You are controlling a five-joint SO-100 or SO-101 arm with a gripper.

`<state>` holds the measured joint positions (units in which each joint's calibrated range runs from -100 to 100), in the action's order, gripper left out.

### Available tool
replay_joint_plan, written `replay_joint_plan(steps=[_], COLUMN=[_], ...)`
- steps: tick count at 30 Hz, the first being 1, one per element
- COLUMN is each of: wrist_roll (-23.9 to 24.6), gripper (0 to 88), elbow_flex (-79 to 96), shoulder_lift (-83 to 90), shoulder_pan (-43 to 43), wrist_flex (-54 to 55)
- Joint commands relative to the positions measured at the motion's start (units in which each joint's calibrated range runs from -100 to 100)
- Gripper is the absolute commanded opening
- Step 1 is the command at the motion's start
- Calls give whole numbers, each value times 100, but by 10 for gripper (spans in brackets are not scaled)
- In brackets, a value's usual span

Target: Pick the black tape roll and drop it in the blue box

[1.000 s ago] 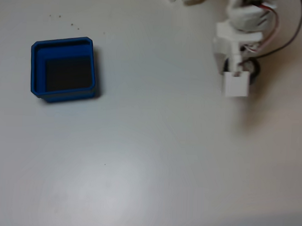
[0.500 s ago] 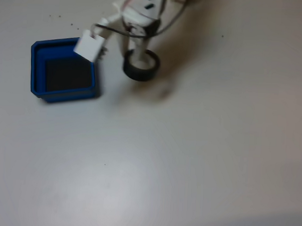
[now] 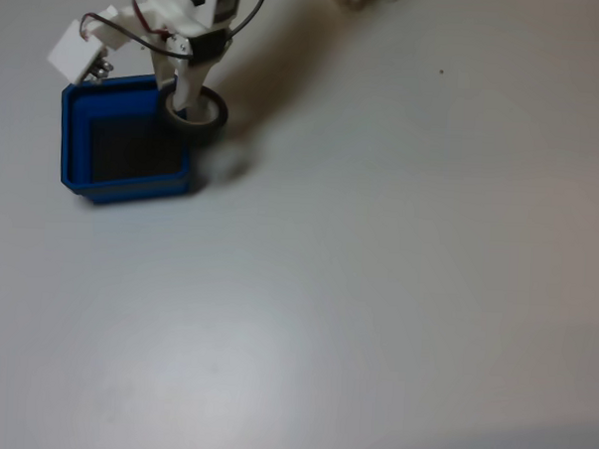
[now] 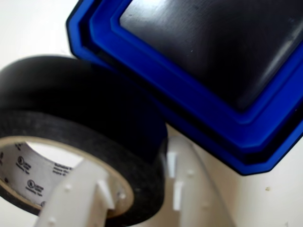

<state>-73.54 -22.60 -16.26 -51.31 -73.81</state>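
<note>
Gripping the black tape roll (image 4: pixel 90 142), the jaws are closed on its wall: one white finger (image 4: pixel 75 194) sits inside the pale core, the other (image 4: pixel 189 189) against the outer black face. In the fixed view the black tape roll (image 3: pixel 207 116) hangs over the blue box's (image 3: pixel 74 145) right rim. Beyond the jaws in the wrist view lies the blue box (image 4: pixel 189 90), on the white desk (image 3: pixel 376 288).
</note>
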Motion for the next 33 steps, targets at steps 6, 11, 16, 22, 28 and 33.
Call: replay_joint_plan(steps=[6,11,16,22,28,33], wrist_roll=[-44,-44,-44,-44,-44,-44], gripper=[12,12,12,12,12,12], elbow_flex=[-390,-426,-408,-426,-426,-417], shoulder_lift=[-180,-180,-189,-264,-465,-540], shoulder_pan=[-257,-404,-580,-765,-804,-863], wrist_flex=[459,508,855,978,1102,1358])
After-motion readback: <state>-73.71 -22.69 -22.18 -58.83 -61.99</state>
